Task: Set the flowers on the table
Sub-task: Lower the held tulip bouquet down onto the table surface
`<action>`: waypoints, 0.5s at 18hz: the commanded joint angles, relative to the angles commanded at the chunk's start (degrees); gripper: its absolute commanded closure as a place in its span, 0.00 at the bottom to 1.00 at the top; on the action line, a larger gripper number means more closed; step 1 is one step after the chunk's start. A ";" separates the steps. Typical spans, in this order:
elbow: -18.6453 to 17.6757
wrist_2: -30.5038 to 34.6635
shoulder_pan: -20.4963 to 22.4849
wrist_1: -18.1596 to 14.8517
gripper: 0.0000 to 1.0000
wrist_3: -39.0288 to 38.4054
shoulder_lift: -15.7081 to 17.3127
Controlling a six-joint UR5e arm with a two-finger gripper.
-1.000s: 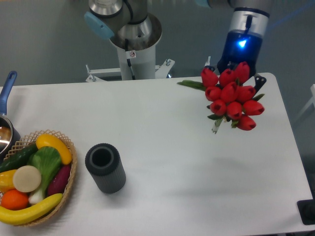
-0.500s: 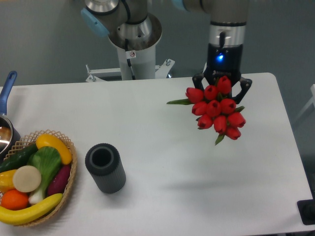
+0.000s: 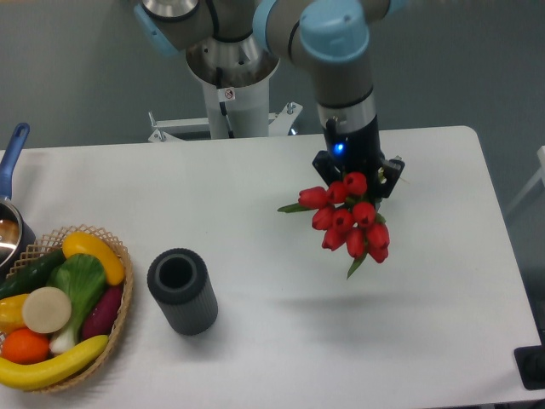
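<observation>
Right of the dark cylinder [image 3: 182, 290], the flowers [image 3: 349, 223] hang above the counter [image 3: 255, 187], clasped by the fingers [image 3: 358, 175]; lower gently until blooms rest, then release

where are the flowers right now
The flowers hang in the gripper above the table, right of centre, well right of the dark cylinder.
</observation>
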 joint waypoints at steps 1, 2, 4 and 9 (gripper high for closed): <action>0.00 0.09 -0.35 -0.09 0.58 0.09 -1.41; 0.09 0.26 -0.61 -0.17 0.58 0.26 -2.73; 0.27 0.09 -0.70 -0.26 0.58 0.70 -5.45; 0.97 0.26 -1.06 -0.26 0.58 0.88 -10.03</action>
